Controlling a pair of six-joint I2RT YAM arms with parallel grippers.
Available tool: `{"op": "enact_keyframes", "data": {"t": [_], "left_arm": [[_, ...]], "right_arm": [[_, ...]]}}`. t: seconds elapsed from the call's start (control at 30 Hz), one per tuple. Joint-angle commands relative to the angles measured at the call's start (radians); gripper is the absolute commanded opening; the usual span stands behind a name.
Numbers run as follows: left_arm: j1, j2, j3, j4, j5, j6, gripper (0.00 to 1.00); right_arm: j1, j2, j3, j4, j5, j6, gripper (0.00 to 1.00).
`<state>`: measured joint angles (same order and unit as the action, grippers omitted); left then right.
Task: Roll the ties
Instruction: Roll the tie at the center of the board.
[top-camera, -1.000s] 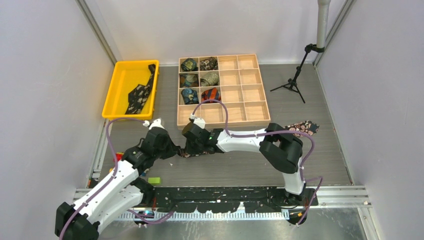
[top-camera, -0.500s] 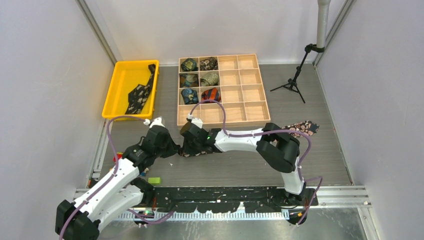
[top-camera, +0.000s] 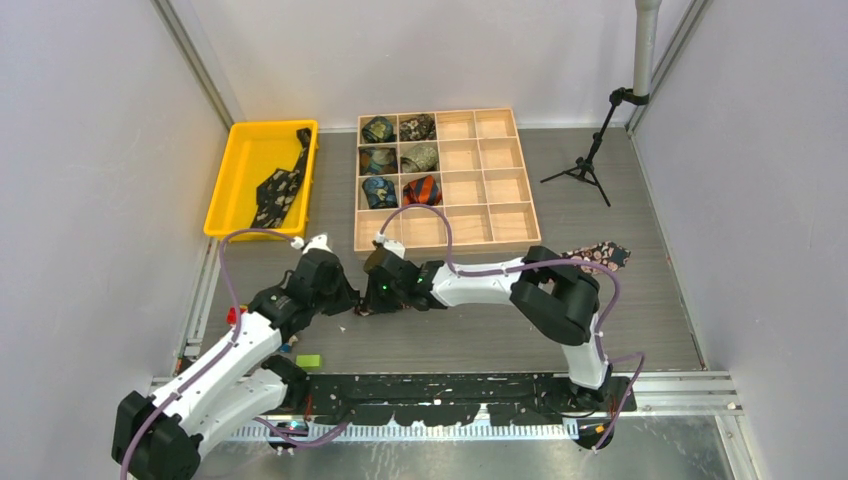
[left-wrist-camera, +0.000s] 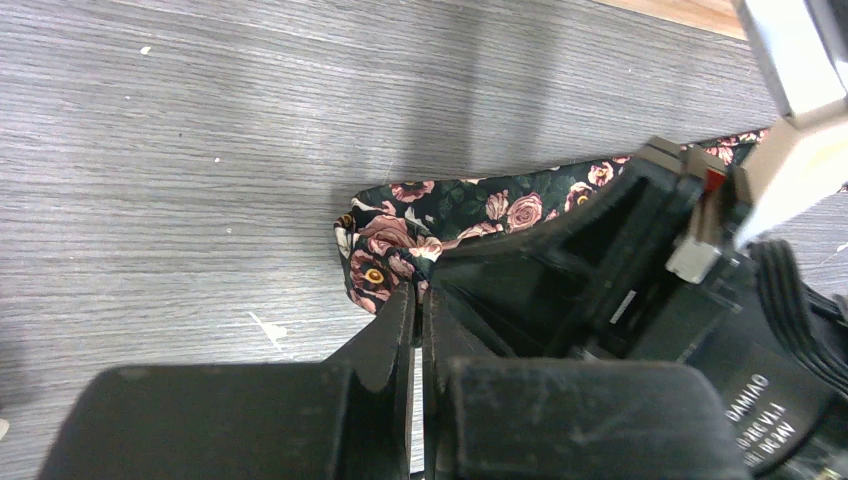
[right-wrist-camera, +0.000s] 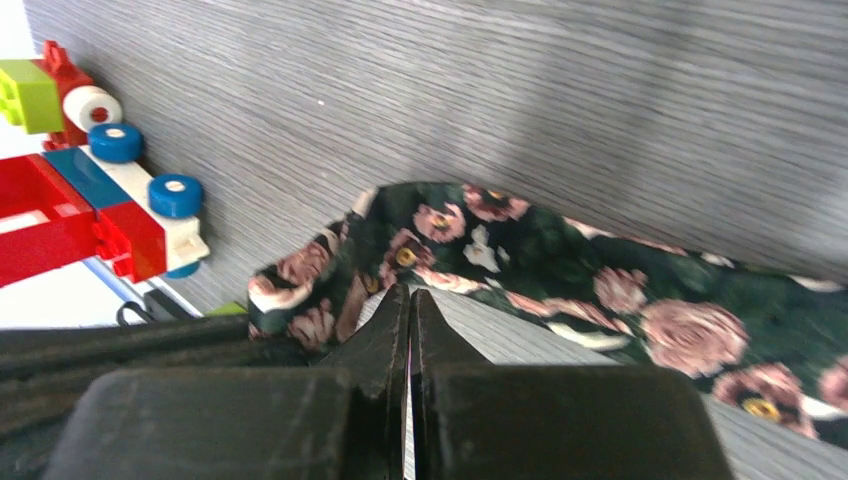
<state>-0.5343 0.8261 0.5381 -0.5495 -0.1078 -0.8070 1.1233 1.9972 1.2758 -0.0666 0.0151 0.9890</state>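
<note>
Where the floral tie (left-wrist-camera: 470, 200) lies stretched across the table (top-camera: 480, 330), it runs along the near side of the wooden box (top-camera: 500, 245). Its wide end reaches past the box's near right corner, and its narrow end is folded over just off the near left corner. Both arms meet at that folded end. The left gripper (left-wrist-camera: 415, 300) has its fingers nearly together with only a slight gap, the tips resting against the edge of the fold. The right gripper (right-wrist-camera: 408, 295) is closed tight, its tips down on the flowered cloth from the opposite side. Whether either pair actually has cloth pinched between the tips is hard to tell, since the fingers hide the contact.

Inside the box, six rolled ties (top-camera: 378, 128) fill the far three compartments of the two left columns, one coil to a cell. Left of the box stands a yellow bin (top-camera: 245, 165), and in it a dotted tie (top-camera: 278, 190) lies unrolled, slanting along its right side. Nearer than the box and to its left, by the table's edge, sit some toy blocks (right-wrist-camera: 100, 200) in red, blue and green. A small black tripod (top-camera: 585, 165) stands to the right of the box.
</note>
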Motion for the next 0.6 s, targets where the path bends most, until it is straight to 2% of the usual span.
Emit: {"op": "enact_keyframes", "data": {"t": [0.0,0.27,0.57], "left_arm": [[0.005,0.023,0.019,0.065,0.021,0.011,0.0],[0.005,0.109,0.003,0.142,0.041,0.012,0.0],[0.005,0.213,-0.003,0.227,0.073,0.0,0.0]], "right_arm": [[-0.012,-0.146,-0.035,-0.02,0.052,-0.043,0.04],[-0.016,-0.292,-0.098,-0.122,0.139,-0.079,0.04],[-0.025,-0.402,-0.189,-0.147,0.189,-0.071,0.04]]}}
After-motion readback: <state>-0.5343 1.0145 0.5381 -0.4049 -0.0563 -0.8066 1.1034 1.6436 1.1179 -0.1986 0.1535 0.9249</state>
